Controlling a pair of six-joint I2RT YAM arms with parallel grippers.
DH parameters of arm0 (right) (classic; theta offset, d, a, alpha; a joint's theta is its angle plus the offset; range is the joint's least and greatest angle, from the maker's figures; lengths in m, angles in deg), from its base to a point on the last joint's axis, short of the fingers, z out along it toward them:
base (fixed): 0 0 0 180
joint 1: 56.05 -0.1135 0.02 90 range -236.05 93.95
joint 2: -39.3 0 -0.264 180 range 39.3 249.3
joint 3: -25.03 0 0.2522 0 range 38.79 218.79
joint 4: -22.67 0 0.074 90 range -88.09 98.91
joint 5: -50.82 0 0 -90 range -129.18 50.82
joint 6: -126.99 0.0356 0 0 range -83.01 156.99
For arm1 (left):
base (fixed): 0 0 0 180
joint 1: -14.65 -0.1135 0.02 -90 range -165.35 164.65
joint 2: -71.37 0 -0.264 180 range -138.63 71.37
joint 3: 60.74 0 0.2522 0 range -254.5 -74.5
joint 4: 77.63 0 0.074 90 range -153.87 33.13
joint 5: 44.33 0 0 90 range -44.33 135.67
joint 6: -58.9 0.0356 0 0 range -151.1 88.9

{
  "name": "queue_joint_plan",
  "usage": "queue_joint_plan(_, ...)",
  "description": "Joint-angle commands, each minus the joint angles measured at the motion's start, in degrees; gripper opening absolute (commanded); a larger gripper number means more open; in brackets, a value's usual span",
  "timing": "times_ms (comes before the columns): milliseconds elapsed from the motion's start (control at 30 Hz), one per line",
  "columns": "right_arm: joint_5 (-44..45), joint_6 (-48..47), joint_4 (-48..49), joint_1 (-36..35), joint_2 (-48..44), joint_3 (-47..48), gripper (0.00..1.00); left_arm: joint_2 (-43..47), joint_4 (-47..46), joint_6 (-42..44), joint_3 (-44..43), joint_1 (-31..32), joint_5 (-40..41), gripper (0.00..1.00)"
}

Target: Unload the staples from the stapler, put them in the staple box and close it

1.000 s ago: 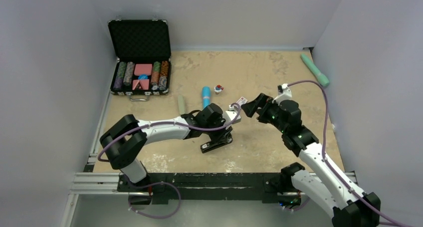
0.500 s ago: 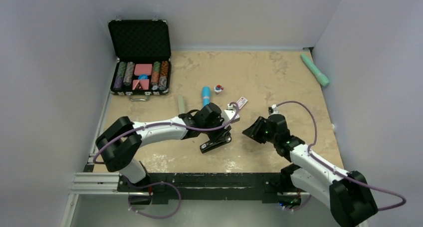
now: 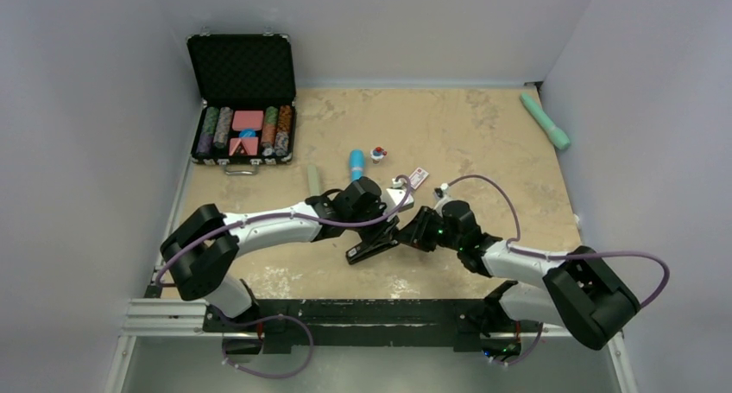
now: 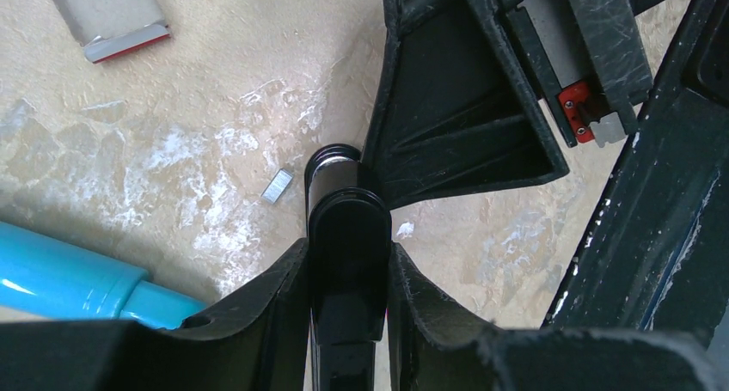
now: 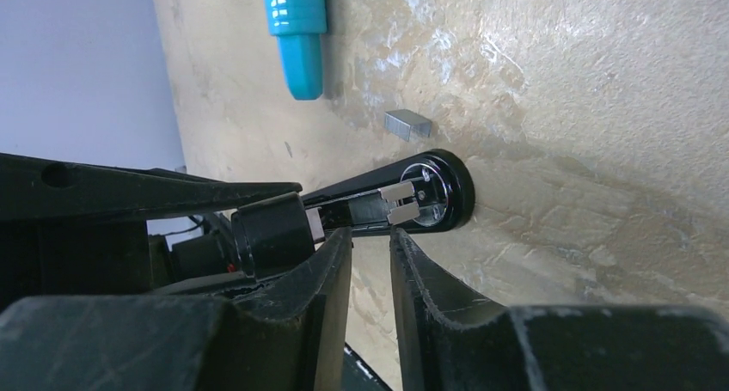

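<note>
The black stapler (image 3: pixel 373 248) lies hinged open on the tan table, with my left gripper (image 3: pixel 386 225) over it. In the left wrist view the left gripper (image 4: pixel 348 249) is shut on the stapler's black upper arm (image 4: pixel 348 215). A small loose piece of staples (image 4: pixel 277 186) lies on the table just beyond it. My right gripper (image 3: pixel 413 235) is low at the stapler's right side. In its wrist view the right gripper (image 5: pixel 371 235) has its jaws a narrow gap apart with only table between them. Its tips are at the stapler's base, by the silver anvil (image 5: pixel 427 198). The staple piece (image 5: pixel 407 124) lies beyond.
An open black case of poker chips (image 3: pixel 243 121) sits at the back left. A teal tube (image 3: pixel 356 166), a grey-green stick (image 3: pixel 314 180), a small red-and-white object (image 3: pixel 378 154) and a tag (image 3: pixel 419 177) lie behind the stapler. A green marker (image 3: pixel 545 121) lies at the back right.
My right arm has swung down and leftward from behind the stapler to its right side, and its jaws have narrowed from wide open. The left gripper has stayed on the stapler.
</note>
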Motion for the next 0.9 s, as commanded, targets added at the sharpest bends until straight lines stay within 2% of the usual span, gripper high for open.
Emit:
queue_joint_plan(0, -0.93, 0.19, 4.91, -0.40, 0.61, 0.88, 0.29, 3.35, -2.85, -0.45, 0.21, 0.11, -0.40, 0.00)
queue_joint_plan(533, -2.08, 0.00, 13.71, -0.39, 13.61, 1.24, 0.30, 5.77, -4.88, -0.56, 2.35, 0.10, -2.07, 0.00)
queue_joint_plan(867, 0.71, -1.13, 14.01, -0.46, 16.95, 0.48, 0.28, 11.66, -6.60, -0.86, 5.57, 0.10, -2.12, 0.00)
